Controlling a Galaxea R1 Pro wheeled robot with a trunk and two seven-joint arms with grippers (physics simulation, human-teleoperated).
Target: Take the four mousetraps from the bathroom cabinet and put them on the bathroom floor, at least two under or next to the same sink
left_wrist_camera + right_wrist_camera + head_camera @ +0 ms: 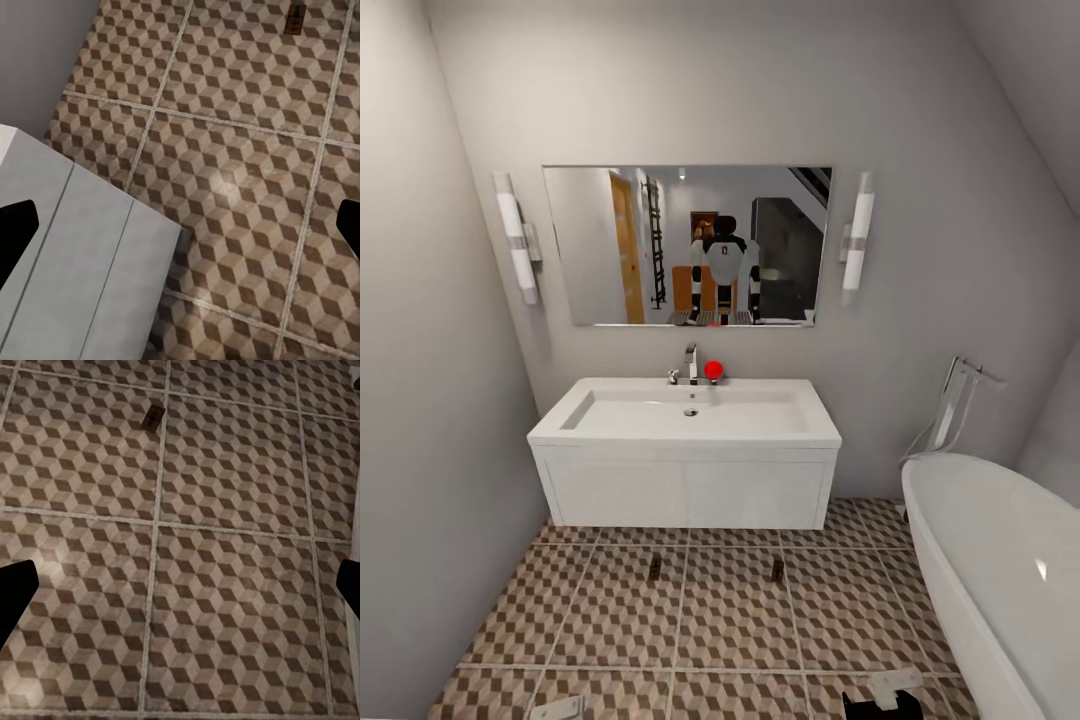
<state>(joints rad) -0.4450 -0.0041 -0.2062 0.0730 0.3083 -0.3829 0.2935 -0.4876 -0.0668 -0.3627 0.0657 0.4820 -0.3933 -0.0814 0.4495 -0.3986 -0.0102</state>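
Two mousetraps lie on the bathroom floor (730, 620) just in front of the white sink (685, 432), the left mousetrap (655, 570) and the right mousetrap (777, 571) about a tile apart. The left wrist view has one mousetrap (295, 19) far ahead of my left gripper (180, 232), which is open and empty. Another mousetrap (154, 416) lies ahead of my right gripper (180, 592), also open and empty. Both grippers hang low over the tiles, left gripper (560, 708) and right gripper (885, 695). The mirror (687, 245) reflects an orange-brown cabinet (682, 288) behind me.
A white bathtub (1000, 570) fills the right side, with a tall tap frame (958, 405) behind it. A grey wall (430, 450) closes the left. A faucet (691, 362) and a red ball (713, 370) sit on the sink. A white panel (67, 285) lies close beside my left gripper.
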